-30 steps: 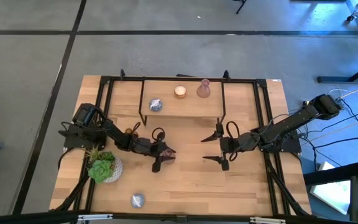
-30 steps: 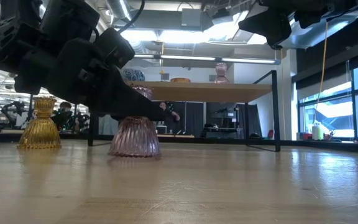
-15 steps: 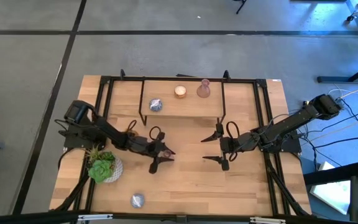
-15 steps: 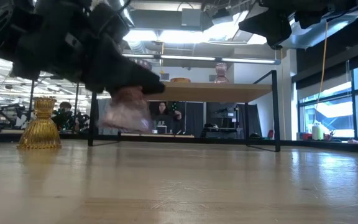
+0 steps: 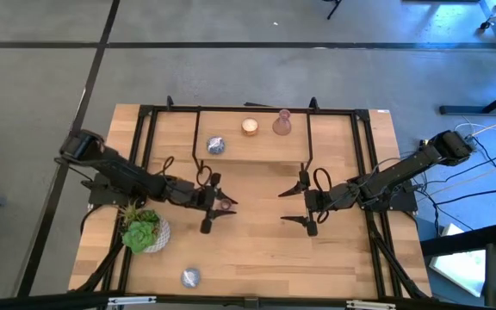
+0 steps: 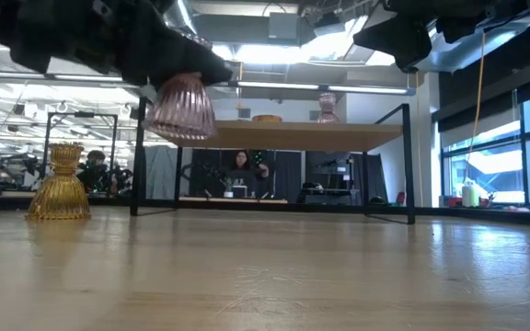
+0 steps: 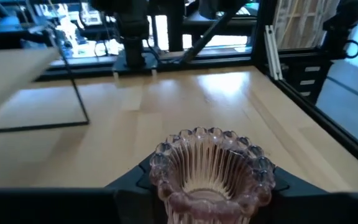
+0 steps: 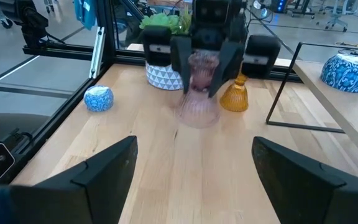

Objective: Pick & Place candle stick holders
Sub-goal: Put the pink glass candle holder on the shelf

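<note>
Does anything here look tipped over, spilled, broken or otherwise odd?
Nothing stands out. The left gripper holds the pink holder upright, clear of the table. The amber holder stands upright on the table. The right gripper waits open over the table's middle.

no readable text or labels anywhere
</note>
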`<action>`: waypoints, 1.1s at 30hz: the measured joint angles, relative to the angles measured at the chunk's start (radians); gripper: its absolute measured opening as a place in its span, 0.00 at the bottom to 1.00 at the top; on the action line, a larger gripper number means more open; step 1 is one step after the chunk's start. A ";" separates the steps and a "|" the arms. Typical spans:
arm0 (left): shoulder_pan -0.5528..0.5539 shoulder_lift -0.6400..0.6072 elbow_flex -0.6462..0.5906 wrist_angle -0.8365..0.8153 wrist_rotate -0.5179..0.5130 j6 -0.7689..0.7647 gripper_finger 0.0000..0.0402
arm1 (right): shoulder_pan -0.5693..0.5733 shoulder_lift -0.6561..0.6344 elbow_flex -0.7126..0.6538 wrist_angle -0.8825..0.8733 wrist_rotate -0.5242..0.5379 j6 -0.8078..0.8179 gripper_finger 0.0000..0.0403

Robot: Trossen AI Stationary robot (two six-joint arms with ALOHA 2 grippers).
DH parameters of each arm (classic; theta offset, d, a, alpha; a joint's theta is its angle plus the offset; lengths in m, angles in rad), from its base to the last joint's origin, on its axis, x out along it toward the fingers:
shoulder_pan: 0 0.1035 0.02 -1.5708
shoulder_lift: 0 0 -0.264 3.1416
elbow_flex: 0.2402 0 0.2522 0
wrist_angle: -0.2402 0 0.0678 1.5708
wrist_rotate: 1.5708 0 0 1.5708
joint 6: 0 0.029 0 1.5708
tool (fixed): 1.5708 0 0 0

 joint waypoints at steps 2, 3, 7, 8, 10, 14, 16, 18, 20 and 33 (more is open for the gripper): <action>0.000 -0.036 0.000 -0.020 -0.012 0.017 0.31 | 0.000 0.000 0.000 0.000 0.000 0.000 0.80; 0.000 -0.055 0.000 -0.029 -0.020 0.027 0.31 | 0.000 0.000 0.000 0.000 0.000 0.000 0.80; 0.000 -0.117 0.000 -0.056 -0.042 0.058 0.32 | 0.000 0.000 0.000 0.000 0.000 0.000 0.80; 0.000 -0.132 0.000 -0.067 -0.051 0.068 0.32 | 0.000 0.000 0.000 0.000 0.000 0.000 0.80; 0.006 -0.160 0.000 -0.085 -0.068 0.084 0.33 | 0.000 0.000 0.000 0.000 0.000 0.000 0.80; 0.042 -0.221 0.000 -0.118 -0.071 0.112 0.31 | 0.000 0.009 0.000 0.006 0.000 0.000 0.80; 0.068 -0.252 0.000 -0.138 -0.065 0.121 0.31 | 0.000 0.023 0.000 0.022 0.000 0.000 0.80; 0.100 -0.285 0.000 -0.161 -0.045 0.130 0.31 | -0.003 0.042 0.000 0.046 0.000 -0.001 0.80; 0.135 -0.317 0.005 -0.187 -0.021 0.131 0.32 | -0.010 0.065 0.000 0.068 0.000 0.000 0.80; 0.310 -0.417 0.185 -0.466 0.134 0.199 0.32 | -0.043 0.112 0.000 0.122 -0.019 0.016 0.80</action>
